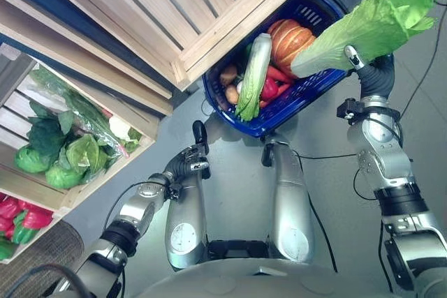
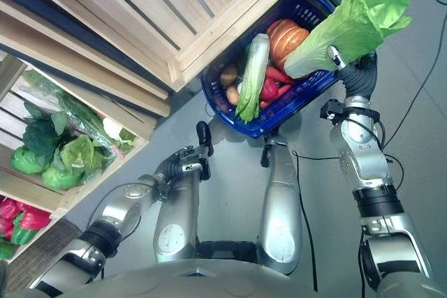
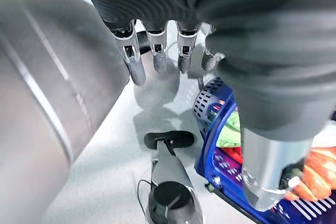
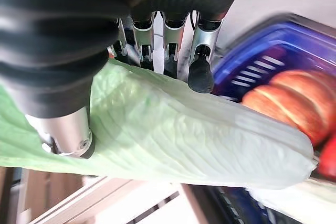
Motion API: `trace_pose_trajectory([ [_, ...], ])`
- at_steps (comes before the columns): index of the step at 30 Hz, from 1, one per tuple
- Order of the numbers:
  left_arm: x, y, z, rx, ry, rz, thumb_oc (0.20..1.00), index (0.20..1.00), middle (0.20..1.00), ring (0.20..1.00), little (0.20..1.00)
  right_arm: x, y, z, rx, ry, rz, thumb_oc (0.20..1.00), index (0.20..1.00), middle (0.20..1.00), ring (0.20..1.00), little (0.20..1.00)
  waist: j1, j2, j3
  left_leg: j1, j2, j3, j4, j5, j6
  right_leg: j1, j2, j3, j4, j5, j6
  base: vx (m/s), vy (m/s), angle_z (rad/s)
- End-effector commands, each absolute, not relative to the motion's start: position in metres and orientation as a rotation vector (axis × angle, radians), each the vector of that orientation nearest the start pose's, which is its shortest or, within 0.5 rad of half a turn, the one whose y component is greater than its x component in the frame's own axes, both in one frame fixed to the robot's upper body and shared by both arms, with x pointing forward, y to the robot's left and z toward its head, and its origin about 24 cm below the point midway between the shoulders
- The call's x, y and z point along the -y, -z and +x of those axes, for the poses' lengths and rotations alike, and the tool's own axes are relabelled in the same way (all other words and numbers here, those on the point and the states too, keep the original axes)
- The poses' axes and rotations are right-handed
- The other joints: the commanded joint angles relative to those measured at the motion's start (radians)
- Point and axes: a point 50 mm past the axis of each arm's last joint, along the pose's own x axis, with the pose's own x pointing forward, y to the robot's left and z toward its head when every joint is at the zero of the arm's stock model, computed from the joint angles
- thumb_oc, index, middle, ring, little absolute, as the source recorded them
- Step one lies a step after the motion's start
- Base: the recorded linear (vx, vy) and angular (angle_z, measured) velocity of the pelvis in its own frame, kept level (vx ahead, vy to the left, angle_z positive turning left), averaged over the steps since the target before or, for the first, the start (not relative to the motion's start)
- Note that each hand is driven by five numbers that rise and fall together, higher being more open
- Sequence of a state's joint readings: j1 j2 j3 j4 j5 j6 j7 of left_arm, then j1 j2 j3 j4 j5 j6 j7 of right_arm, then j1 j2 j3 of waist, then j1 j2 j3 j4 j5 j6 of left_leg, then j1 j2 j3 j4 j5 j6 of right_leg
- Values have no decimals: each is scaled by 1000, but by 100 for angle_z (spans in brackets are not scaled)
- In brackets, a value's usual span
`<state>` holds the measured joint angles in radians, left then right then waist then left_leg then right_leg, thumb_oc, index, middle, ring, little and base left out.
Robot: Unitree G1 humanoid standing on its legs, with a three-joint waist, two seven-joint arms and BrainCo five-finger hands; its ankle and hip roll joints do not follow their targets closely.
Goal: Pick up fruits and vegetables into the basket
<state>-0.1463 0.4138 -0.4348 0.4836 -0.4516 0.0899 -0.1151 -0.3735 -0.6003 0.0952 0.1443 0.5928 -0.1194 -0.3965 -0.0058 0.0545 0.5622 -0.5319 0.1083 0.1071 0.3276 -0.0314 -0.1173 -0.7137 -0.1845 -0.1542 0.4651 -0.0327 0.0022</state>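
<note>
Right hand (image 1: pixel 364 68) raised, fingers (image 4: pixel 201 56) curled in a clasp; left hand (image 1: pixel 187 162) low, fingers relaxed.

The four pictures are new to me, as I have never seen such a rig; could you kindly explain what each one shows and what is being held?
This is a two-legged humanoid robot with two silver-grey arms, seen at one moment. The two eye views come from a camera on its head, looking down. The two wrist views come from cameras on its wrists, looking along each robot hand.

On the grey floor stands a dark blue plastic basket already holding an orange pumpkin, a long pale green leafy vegetable, red peppers and potatoes. Beside it are wooden crates, one holding green leafy vegetables.

The right robot hand has its fingers curled round a pale green Chinese cabbage, held above the basket. The left robot hand hangs low with relaxed fingers, holding nothing.
</note>
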Motion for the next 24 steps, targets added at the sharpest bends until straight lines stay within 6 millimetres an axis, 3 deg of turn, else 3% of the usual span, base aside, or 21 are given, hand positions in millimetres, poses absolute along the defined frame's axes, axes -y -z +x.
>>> trace_pose_trajectory([
  [1, -165, 92, 185, -778, 409, 108, 1000, 1000, 1000, 1000, 1000, 252, -155, 323, 278, 255, 133, 200, 200, 200, 200, 200, 14, 64, -42, -115, -12, 31, 8, -4, 60, -36, 13, -57, 141, -162, 43, 22, -52, 15],
  [8, -159, 70, 204, -622, 393, -17, 1000, 1000, 1000, 1000, 1000, 280, -141, 355, 74, 357, 160, 200, 200, 200, 200, 200, 86, 135, -42, -199, -37, 6, 6, 19, 63, -131, -6, -73, 194, -173, 29, 22, -28, 20],
  [15, -172, 48, 220, -469, 234, -88, 1000, 1000, 1000, 1000, 1000, 305, -138, 364, -12, 483, 226, 200, 200, 200, 200, 200, 138, 195, -42, -256, -69, -25, 30, 15, 76, -211, -28, -67, 262, -199, 13, 18, -5, 17],
  [20, -194, 50, 216, -478, 90, -108, 1000, 1000, 1000, 1000, 1000, 327, -139, 361, -32, 567, 213, 200, 200, 200, 200, 200, 164, 229, -42, -284, -86, -38, 46, 10, 85, -252, -31, -56, 289, -214, 3, 4, 2, 11],
  [24, -212, 61, 201, -517, 22, -132, 1000, 1000, 1000, 1000, 1000, 340, -140, 356, -52, 616, 178, 200, 200, 200, 200, 200, 175, 251, -42, -306, -94, -45, 61, 10, 89, -285, -33, -42, 311, -221, -5, -7, 15, 9],
])
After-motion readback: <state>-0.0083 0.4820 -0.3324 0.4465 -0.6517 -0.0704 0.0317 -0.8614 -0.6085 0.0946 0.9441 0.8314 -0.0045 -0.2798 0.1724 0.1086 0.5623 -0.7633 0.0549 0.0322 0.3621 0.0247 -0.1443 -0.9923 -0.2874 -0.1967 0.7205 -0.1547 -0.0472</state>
